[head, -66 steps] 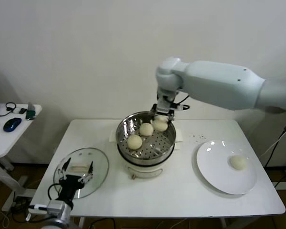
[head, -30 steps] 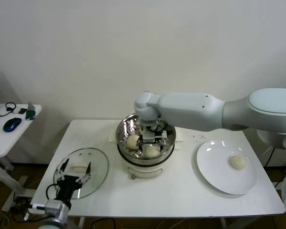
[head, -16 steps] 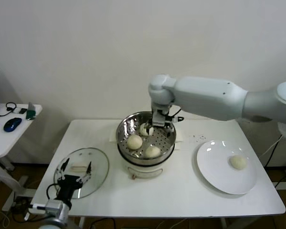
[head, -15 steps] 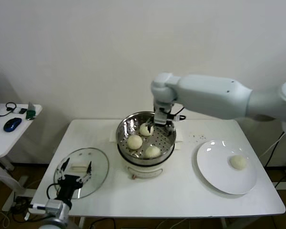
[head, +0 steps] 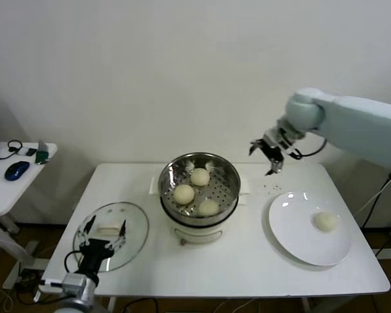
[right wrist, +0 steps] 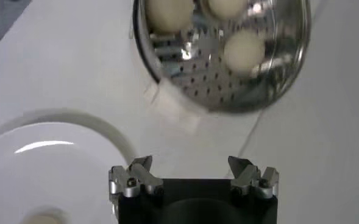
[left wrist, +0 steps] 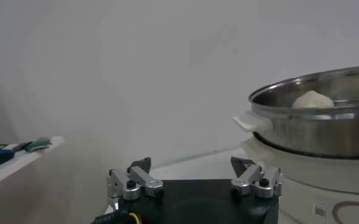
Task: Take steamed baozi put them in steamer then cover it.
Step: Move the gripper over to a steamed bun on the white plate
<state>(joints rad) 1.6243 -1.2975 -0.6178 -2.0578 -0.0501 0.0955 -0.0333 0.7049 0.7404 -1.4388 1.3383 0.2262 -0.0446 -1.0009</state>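
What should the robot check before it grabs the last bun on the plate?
1. Right gripper open and empty: ok.
2. Last cream-white round bun alone on the flat white plate, nothing over it: ok.
3. Room on the perforated tray of the shiny round steel steamer beside the three cream-white buns: ok.
4. Round clear glass lid off the steamer, lying on the white table: ok.
5. Left gripper open over the lid, away from the steamer: ok.
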